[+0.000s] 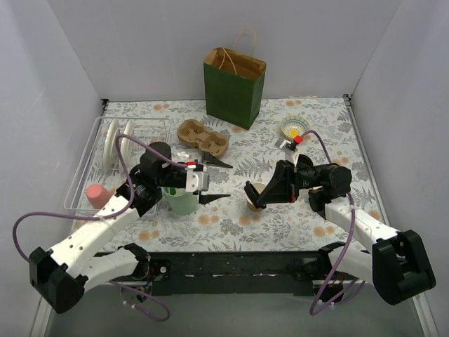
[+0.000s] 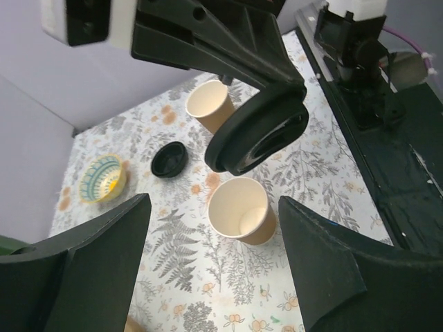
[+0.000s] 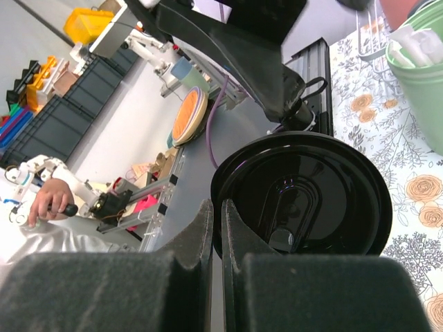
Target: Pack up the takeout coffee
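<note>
Nearest, at the front edge of the floral-print table [image 1: 280, 226], two white-and-black arms reaching inward.

On the left, the left gripper [image 1: 227, 181] with jaws released wide, holding nothing, hovering just to the right of a mint-green cup [image 1: 181, 202] of white sticks [image 3: 415, 43].

On the right, the right gripper [image 1: 250, 195] with jaws clenched on the rim of a round black lid [image 3: 304, 194], held tilted in the air.

In two pieces near mid-table, the takeout coffee [image 1: 258, 203]: the gripped lid above, and just below it a brown paper cup [image 2: 241, 211], upright on the table, open-mouthed, cream inside. Lid clear of the rim in the left wrist view.

Beyond that cup, a second paper cup [image 2: 210, 104], also upright and lidless, and a spare black lid [image 2: 169, 159] lying flat on the table between the cups and a small patterned bowl [image 2: 102, 178].

Farther back, left of centre, a pulp cup carrier [image 1: 203, 137]. Along the left side, a wire dish rack [image 1: 78, 184] with white plates [image 1: 110, 144] on edge and a pink object [image 1: 98, 195].

Farthest, against the back wall, a dark green paper bag [image 1: 233, 88], standing open, handles up.
</note>
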Robot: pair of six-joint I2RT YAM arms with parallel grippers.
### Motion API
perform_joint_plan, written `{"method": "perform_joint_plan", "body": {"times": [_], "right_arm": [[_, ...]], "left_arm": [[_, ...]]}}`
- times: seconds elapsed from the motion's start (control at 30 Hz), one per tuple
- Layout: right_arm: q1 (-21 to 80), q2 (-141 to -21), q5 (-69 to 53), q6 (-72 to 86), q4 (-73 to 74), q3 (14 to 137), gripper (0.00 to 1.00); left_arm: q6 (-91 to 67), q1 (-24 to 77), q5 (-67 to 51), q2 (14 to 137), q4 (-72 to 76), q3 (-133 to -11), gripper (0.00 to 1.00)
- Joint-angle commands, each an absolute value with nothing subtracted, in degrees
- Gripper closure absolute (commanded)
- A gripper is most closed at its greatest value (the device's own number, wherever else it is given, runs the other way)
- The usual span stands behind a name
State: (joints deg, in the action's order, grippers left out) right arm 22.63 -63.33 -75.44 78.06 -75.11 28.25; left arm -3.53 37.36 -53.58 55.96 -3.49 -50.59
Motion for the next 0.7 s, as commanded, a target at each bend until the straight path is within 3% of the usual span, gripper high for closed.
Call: {"method": "perform_joint_plan", "body": {"times": [0.0, 0.23, 0.67], "right_arm": [[23.3, -62.2, -77.5, 75.9, -87.7, 28.8, 0.99], [23.8, -63.4, -78.0, 75.5, -86.3, 29.4, 0.99], [24.2, -64.9, -78.7, 75.2, -85.3, 30.4, 0.99]], "left_arm": [[4.7, 40.0, -57.6, 59.6, -7.1, -53.8, 0.26], [8.7, 45.5, -53.7, 64.2, -7.1, -55.1, 0.28], [9.7, 46.8, -53.4, 67.4, -3.0, -54.8, 0.34]]}}
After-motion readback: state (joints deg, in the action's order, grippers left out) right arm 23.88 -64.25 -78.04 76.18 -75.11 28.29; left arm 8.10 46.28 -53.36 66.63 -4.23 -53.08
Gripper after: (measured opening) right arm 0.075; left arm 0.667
